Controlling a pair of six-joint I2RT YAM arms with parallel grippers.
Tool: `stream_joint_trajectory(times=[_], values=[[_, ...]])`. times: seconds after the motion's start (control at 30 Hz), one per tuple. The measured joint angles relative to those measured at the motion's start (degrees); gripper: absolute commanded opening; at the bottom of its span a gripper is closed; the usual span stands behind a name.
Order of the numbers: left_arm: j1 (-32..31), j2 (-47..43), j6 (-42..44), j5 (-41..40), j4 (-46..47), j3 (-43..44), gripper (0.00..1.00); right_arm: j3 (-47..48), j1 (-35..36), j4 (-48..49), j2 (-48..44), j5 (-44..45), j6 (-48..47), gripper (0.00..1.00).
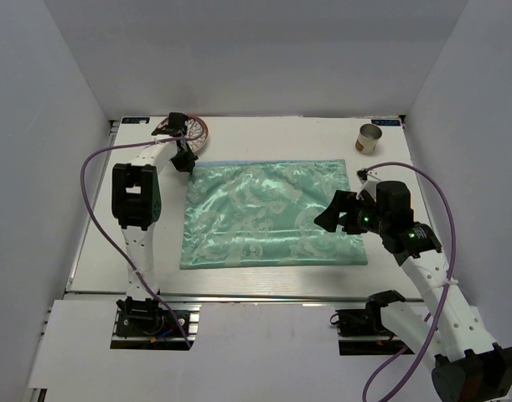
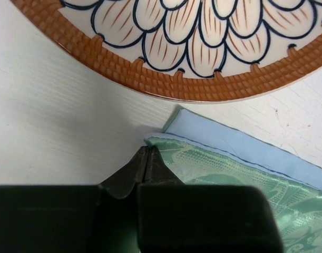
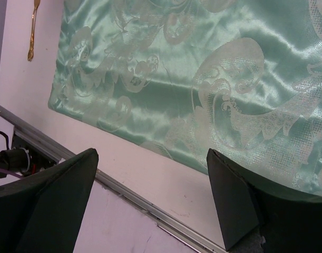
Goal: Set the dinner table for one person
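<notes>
One sideways-long dinner table (image 1: 264, 280), left end effector (image 2: 147, 153) pinching cloth (image 2: 229, 179), right end effector (image 3: 150, 158) open

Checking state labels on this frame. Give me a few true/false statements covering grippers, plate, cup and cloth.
1. The right gripper is open. True.
2. The cup stands on the green cloth. False: it stands on the bare dinner table, at the far right corner.
3. The left gripper is shut at the cloth's far left corner. True.
4. The plate lies in the cloth's middle. False: it lies on the table just beyond that corner.
</notes>
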Motion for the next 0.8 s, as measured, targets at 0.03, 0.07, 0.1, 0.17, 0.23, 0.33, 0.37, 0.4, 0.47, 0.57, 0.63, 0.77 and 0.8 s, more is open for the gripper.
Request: stream_joint_trajectory(times=[0.03,0.07,0.1,0.17,0.23,0.33,0.37,0.4,0.47,0.57,0.63,0.77,0.8], values=[[-0.04,-0.26,-0.04,-0.02,-0.02,-0.02,0.08,0.00,0.00,0.00,0.00,0.04,0.00,0.89],[-0.09,-0.61,-0.07,-0.02,-0.04,-0.02,0.07,0.00,-0.02,0.00,0.02,0.11,0.02,0.89],[-0.09,-1.09,-0.09,-0.02,-0.04,-0.02,0.05,0.00,-0.02,0.02,0.02,0.11,0.11,0.89],[-0.09,-2.38,-0.17,0.00,-0.04,-0.07,0.03,-0.11,-0.02,0.24,0.04,-0.11,0.42,0.89],[-0.09,-4.02,-0.31,0.11,-0.02,-0.13,0.03,-0.50,-0.02,0.55,0.11,-0.33,0.66,0.89],[-0.11,-6.67,-0.28,0.63,0.04,-0.20,0.03,-0.96,0.00,0.48,0.42,-0.31,0.79,0.89],[-0.11,-7.58,-0.26,0.92,0.15,-0.20,0.03,-1.05,0.00,0.48,0.44,-0.28,0.83,0.89],[-0.15,-8.33,-0.17,1.22,0.35,-0.20,0.03,-1.14,0.00,0.50,0.46,-0.28,0.90,0.89],[-0.15,-9.68,0.20,2.05,0.87,-0.20,0.02,-1.49,0.00,0.83,0.46,0.11,1.29,0.89],[-0.48,-10.97,0.98,3.08,1.70,-0.74,0.02,-2.62,0.00,1.77,0.48,2.43,2.97,0.89],[-0.55,-12.00,1.25,3.65,2.49,-2.29,0.02,-3.32,-0.02,2.19,0.81,5.25,4.50,0.89],[-0.63,-16.00,1.31,4.87,3.85,-9.01,0.05,-3.52,-0.17,3.82,3.89,11.93,8.24,0.89],[-0.66,-17.07,1.29,5.29,4.00,-10.54,0.06,-3.50,-0.33,4.52,5.16,13.18,9.16,0.89]])
